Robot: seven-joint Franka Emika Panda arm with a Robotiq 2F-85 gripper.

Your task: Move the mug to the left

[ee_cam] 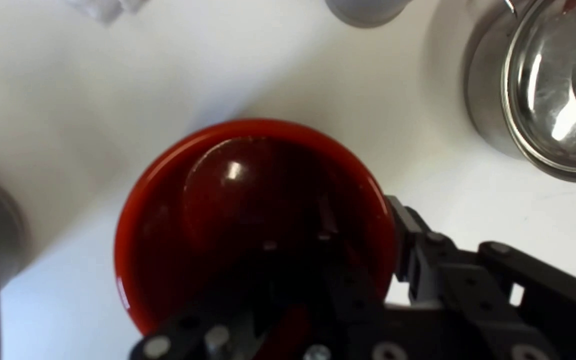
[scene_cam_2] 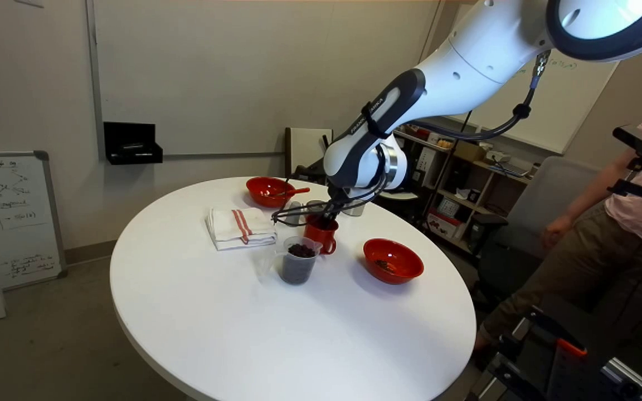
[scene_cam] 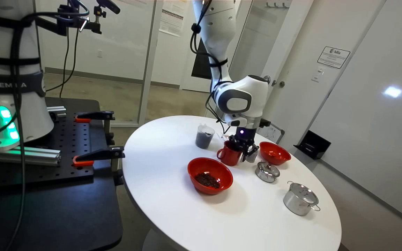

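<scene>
A red mug (scene_cam: 228, 156), axis vertical, points its handle (scene_cam: 218, 153) toward the robot base (scene_cam: 31, 116); whether my gripper (scene_cam: 243, 150) has its jaws clamped, I cannot tell.

A white, dark-trimmed robot arm (scene_cam: 222, 38) reaches down from the top of both exterior views. Its rounded wrist (scene_cam: 243, 101) is bent so that the black end effector (scene_cam: 243, 150) points nearly straight down. In the wrist view, one finger (ee_cam: 420, 255) shows at lower right; its partner is lost in shadow, so any gap between the two is unclear.
</scene>
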